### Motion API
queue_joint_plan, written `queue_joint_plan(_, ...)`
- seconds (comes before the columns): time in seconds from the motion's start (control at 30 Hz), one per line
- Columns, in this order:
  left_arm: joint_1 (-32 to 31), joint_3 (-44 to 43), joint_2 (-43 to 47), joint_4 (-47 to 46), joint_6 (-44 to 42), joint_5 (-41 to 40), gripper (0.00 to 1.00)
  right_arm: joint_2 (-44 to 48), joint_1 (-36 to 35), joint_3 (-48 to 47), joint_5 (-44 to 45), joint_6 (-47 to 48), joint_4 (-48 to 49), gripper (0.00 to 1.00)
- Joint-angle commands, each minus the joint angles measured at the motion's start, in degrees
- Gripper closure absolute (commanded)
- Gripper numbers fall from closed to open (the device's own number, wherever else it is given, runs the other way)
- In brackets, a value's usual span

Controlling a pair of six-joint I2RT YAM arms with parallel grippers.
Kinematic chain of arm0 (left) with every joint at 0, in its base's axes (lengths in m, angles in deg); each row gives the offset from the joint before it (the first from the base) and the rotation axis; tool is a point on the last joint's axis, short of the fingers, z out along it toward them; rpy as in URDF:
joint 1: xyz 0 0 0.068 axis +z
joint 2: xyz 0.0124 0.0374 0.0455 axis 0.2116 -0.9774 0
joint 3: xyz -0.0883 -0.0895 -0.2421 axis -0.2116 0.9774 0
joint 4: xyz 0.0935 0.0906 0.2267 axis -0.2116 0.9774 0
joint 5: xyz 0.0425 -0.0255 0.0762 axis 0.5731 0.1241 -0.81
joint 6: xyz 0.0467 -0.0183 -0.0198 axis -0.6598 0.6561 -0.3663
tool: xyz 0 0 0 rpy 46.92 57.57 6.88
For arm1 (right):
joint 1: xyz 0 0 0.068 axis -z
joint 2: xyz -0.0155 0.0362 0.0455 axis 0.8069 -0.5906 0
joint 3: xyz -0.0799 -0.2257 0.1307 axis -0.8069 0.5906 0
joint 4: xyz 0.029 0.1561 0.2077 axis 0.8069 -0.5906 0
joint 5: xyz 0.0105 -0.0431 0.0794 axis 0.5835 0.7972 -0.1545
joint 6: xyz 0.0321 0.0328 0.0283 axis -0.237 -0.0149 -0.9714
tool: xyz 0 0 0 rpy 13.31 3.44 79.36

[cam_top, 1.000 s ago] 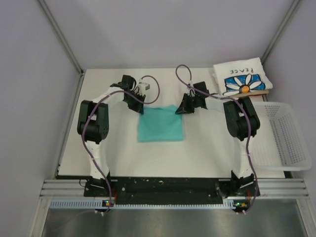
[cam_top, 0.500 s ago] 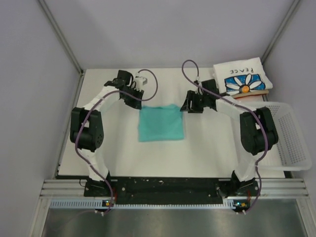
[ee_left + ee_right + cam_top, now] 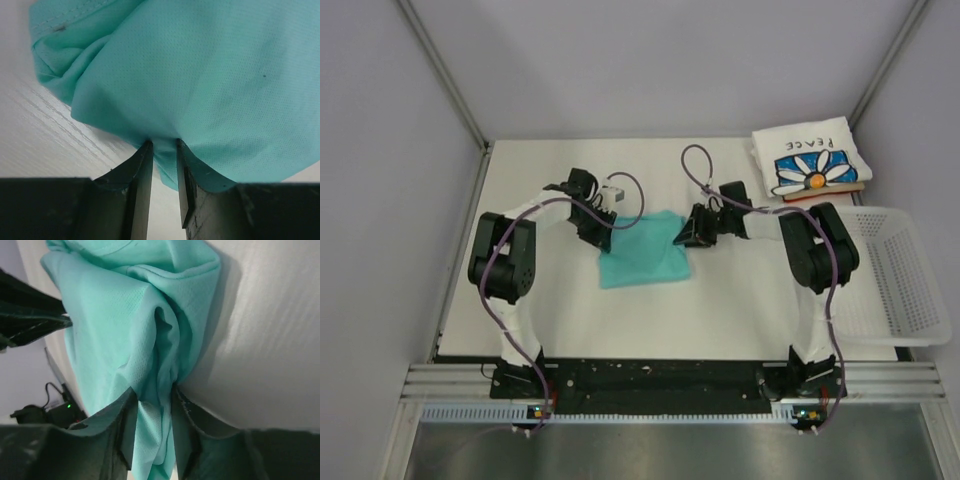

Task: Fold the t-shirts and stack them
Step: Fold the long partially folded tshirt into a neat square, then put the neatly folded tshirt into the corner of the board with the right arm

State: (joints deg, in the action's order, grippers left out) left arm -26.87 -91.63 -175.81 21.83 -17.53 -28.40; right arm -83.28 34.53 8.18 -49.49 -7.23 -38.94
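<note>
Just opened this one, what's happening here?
The robot is working on the teal shirt in the middle of the table. The right gripper pinches bunched cloth at the middle of its right edge; the left gripper's tips sit at the middle of the left edge, grip unclear. The daisy-print shirt lies folded at the table's far right corner.

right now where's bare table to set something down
Widest: the white table between the plain teal-green cloth t-shirt and the arm bases. Also the far strip behind the left hand and right hand. Crowded: the middle, where both pinch that shirt, and the right side, with the white daisy-print t-shirt and white plastic mesh basket.
</note>
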Motion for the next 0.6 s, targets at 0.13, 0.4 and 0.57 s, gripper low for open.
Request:
queue_joint_plan(0.13, 1.3, -2.7, -3.4, -1.9, 0.5, -2.6, 0.69, -3.9, -0.2, -1.4, -5.8, -5.1, 8.4, 1.0)
queue_joint_plan(0.4, 3.0, -3.3, 1.4, -2.7, -0.8, -5.4, 0.6, -1.3, 1.0, -6.9, -1.5, 5.0, -4.8, 1.0)
queue_joint_plan(0.57, 5.1, -5.1, 5.7, -1.5, -1.9, -6.4, 0.5, -0.1, 1.1, -11.2, 3.5, 11.8, -13.6, 1.0)
